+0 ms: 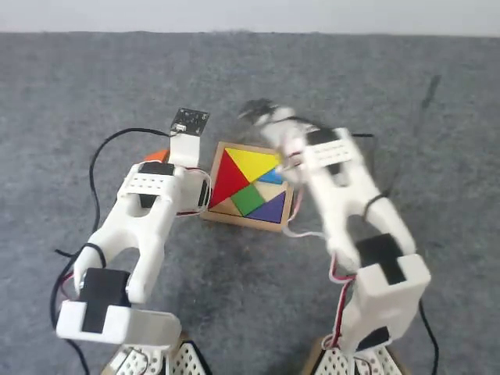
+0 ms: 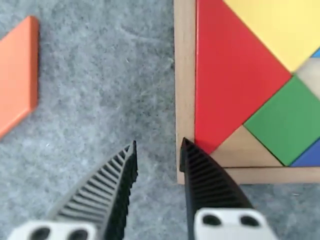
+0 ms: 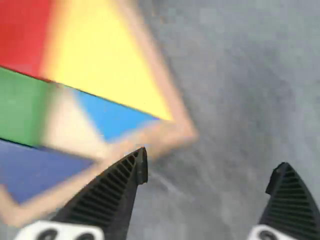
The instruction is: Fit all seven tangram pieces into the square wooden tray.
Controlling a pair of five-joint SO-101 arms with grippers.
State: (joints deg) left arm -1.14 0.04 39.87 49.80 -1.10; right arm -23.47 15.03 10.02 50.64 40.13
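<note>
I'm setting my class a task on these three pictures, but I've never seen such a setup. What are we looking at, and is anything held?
Two white robot arms, the left arm and right arm, stand at a grey carpeted table. One picture looks down from above; the other two come from a camera on each arm's wrist. The wooden tray holds five coloured pieces, with bare gaps. An orange piece lies on the table beside it. The left gripper is partly shut and the right gripper is open, both holding nothing.

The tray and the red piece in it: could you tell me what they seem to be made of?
Tray: pale bare wood, by its tan, faintly grained rim. Red piece: flat, evenly coloured matte surface, probably painted wood, though plastic is possible.
</note>
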